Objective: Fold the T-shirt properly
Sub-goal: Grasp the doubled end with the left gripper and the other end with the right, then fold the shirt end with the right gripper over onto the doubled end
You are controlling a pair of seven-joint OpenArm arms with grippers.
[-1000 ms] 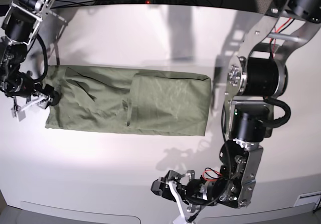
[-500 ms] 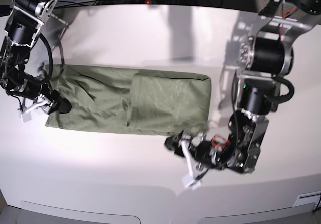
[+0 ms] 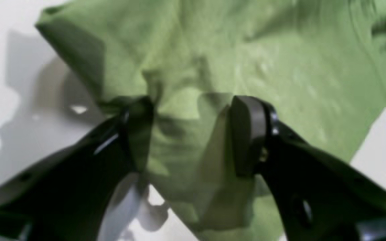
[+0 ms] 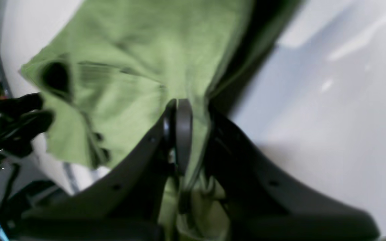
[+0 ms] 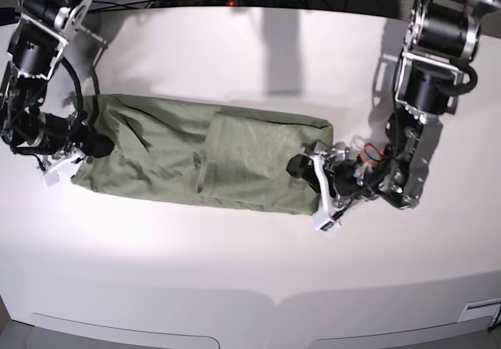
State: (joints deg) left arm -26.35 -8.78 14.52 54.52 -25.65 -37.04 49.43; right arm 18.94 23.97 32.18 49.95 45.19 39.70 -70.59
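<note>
Left end effector (image 3: 193, 134): nearest in the left wrist view, its jaws stand moderately apart with a raised ridge of olive cloth between them. The pads (image 3: 246, 134) flank the fold without clearly pinching it, so it looks set to grip the short edge, not yet holding it.
Right end effector (image 4: 193, 140): jaws drawn narrow with green cloth caught between them, so it appears clamped on the opposite short edge, though blur makes the pinch a judgement.
T-shirt (image 5: 196, 157): lies on the white worktop (image 5: 250, 271) as a long olive band, already folded lengthwise, with a smoother doubled panel toward the left end effector's side. It spans between the two arms.
Left arm in base view (image 5: 317, 178): on that view's right, its end effector sits at the shirt's end just beside the lower corner, low to the worktop.
Right arm in base view (image 5: 82, 142): on that view's left, at the far end of the band, the cloth bunched there around its tip.
Why so held: one end effector at each short end suits lifting or tensioning the band so one end can be carried over the other.
Step judged: securing both ends before the crosswise fold.
Risk: a shallow bite may take only the top layer and undo the lengthwise fold.
</note>
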